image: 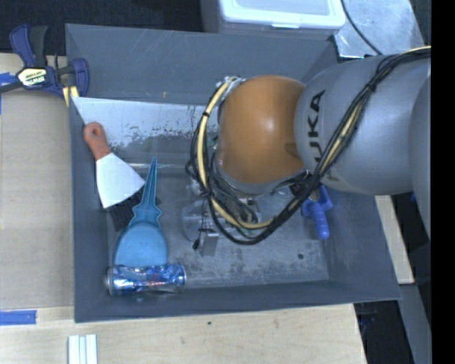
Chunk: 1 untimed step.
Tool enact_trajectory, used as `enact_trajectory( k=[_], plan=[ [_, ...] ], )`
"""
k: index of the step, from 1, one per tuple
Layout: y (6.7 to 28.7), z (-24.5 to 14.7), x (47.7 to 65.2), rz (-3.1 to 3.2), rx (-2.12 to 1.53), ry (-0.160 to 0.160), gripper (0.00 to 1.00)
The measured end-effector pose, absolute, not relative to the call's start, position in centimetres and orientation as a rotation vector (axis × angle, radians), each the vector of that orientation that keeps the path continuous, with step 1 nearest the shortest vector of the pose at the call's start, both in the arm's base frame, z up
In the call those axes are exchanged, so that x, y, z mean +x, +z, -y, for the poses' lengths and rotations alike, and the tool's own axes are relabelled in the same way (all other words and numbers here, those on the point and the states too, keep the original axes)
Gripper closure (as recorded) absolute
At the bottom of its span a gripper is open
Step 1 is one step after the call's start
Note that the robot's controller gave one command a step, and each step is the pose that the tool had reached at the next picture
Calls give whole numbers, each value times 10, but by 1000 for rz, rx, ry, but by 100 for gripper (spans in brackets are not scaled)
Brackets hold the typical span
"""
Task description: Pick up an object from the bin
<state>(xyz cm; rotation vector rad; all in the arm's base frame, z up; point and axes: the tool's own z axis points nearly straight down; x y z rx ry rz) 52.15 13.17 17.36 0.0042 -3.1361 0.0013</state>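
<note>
**Bulb lying in the bin, nothing picked up yet**

Bulb point(142, 245) is lying flat on the left side of the bin point(212, 59). It is a blue squeezy one, with its round end near the front and its long thin tip pointing to the back. I think it is the thing nearest to the gripper point(205, 233), so it may be the one to pick, but that is only a guess.

The gripper is hanging low in the middle, just to the right of the bulb, over bare floor. It is not touching the bulb. I cannot tell if it is open or closed, because the cover point(258, 127) and the cables point(235, 222) are hiding most of it. I am seeing nothing held in it.

So the job is looking not done. Getting over a thing, gripping it and lifting it are all left to do.

A squashed can point(145, 278) is lying just in front of the bulb, touching its round end. A scraper point(115, 177) with a flat pale blade and a reddish-brown handle is resting beside the thin tip, against the left wall. A small blue peg point(317, 212) is sitting on the right, partly under the arm point(364, 127).

The floor is grey metal, flat and scratched, with sloping walls all round. The middle is bare, so there is room there. The left side is crowded, with three things close together. A white box point(277, 6) is sitting behind the bin.
</note>
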Motion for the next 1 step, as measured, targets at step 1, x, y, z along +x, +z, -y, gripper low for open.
enact_trajectory(
  k=[1],
  plan=[
    [178, -131, 523, 3144, -1, -1, 0]
  ],
)
